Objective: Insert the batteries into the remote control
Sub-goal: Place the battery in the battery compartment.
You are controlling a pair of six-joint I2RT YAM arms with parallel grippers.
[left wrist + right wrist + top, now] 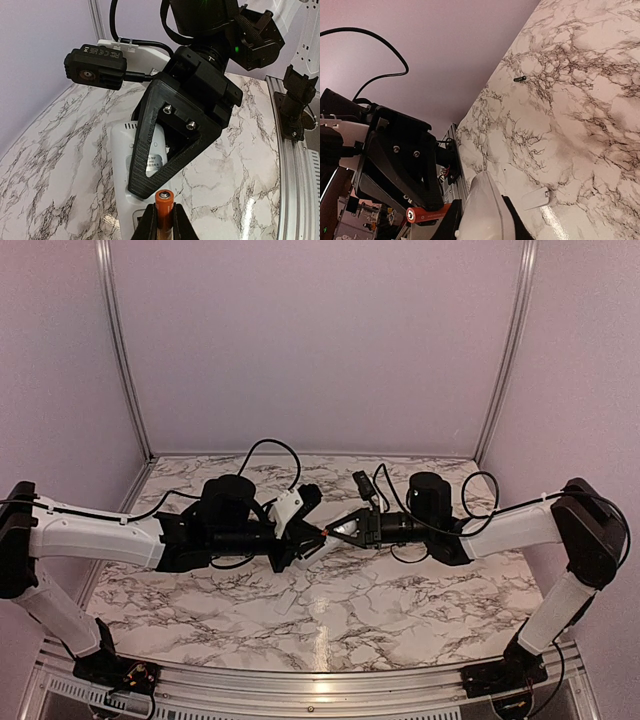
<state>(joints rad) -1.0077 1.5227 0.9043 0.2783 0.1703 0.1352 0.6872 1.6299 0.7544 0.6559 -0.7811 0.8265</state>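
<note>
My right gripper is shut on the white remote control and holds it above the marble table. In the left wrist view the remote control shows its back, with the compartment open and a label above it. My left gripper is shut on an orange-red battery, whose metal tip points at the remote's lower end, just short of one of the right gripper's black fingers. From above, the two grippers meet tip to tip over the table's middle, the battery between them.
A small flat white cover plate lies on the marble table below the remote. Farther off on the table lies a small dark object, too small to identify. Purple walls enclose the table; a metal rail runs along the near edge.
</note>
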